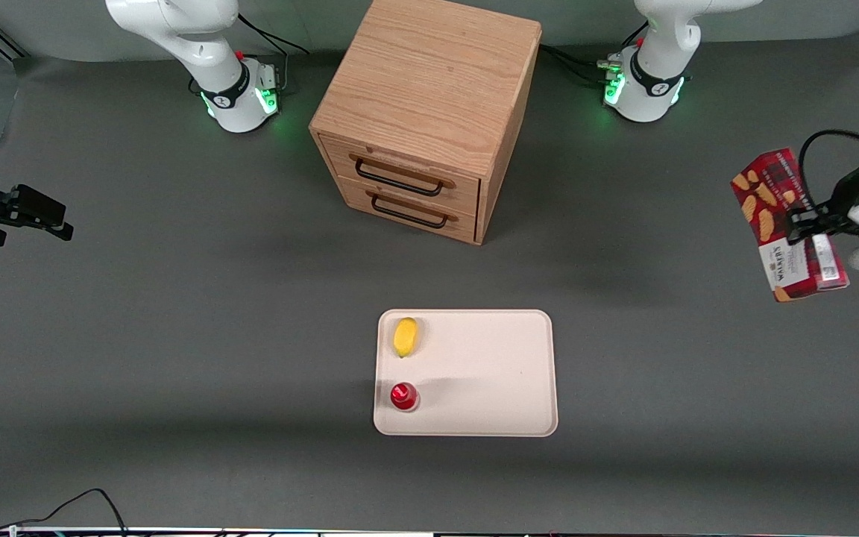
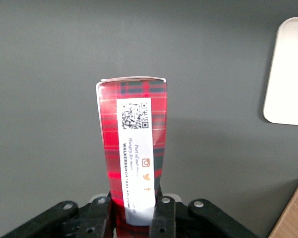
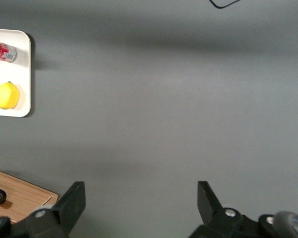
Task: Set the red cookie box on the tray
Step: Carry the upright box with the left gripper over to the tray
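Note that the hand [image 1: 810, 222] is clamped on the red cookie box [image 1: 786, 224] and holds it in the air above the desk [image 1: 176, 313], toward the working arm's end. The tray [image 1: 489, 373] lies well apart from the box, nearer the front camera than the cabinet [image 1: 422, 112], carrying a lemon [image 1: 405, 336] and a red can [image 1: 403, 396].

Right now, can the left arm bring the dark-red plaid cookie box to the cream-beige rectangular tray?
Probably yes. The gripper, toward the working arm's end of the table, holds the red cookie box lifted; only bare mat separates it from the tray.
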`<state>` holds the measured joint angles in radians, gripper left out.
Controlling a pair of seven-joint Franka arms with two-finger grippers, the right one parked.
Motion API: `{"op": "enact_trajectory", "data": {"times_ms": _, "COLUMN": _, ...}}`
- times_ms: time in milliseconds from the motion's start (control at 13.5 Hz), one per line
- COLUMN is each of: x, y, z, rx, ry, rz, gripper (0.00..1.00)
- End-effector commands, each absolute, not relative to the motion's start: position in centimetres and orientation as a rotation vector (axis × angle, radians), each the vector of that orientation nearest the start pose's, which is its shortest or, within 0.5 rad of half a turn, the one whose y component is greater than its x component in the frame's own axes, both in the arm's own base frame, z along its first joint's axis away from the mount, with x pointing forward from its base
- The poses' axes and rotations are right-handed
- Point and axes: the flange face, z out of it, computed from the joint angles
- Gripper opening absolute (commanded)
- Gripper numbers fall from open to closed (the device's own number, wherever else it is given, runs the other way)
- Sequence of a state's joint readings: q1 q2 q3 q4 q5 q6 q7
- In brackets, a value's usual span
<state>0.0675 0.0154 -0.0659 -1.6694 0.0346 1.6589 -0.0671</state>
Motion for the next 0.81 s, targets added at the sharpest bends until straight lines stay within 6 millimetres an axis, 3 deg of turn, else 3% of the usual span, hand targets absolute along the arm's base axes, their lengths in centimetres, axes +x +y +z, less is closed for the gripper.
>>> {"op": "enact_trajectory", "data": {"times_ms": 0, "x": 57.0, "y": -2.4, "z": 60.9, "rx": -3.124, "ry": 0.012, "rz": 0.051, "gripper": 0.0}}
{"op": "enact_trajectory", "data": {"times_ms": 296, "x": 55.8, "y": -7.7, "z": 64.2, "rx": -3.206, "ry": 0.021, "rz": 0.086, "gripper": 0.0}}
{"op": "enact_trajectory", "data": {"times_ms": 519, "x": 55.2, "y": -14.7, "z": 63.3, "rx": -3.206, "ry": -0.135, "rz": 0.124, "gripper": 0.0}}
{"op": "enact_trajectory", "data": {"times_ms": 741, "x": 55.2, "y": -22.8, "z": 60.7, "rx": -3.193, "ry": -0.327, "rz": 0.18, "gripper": 0.0}}
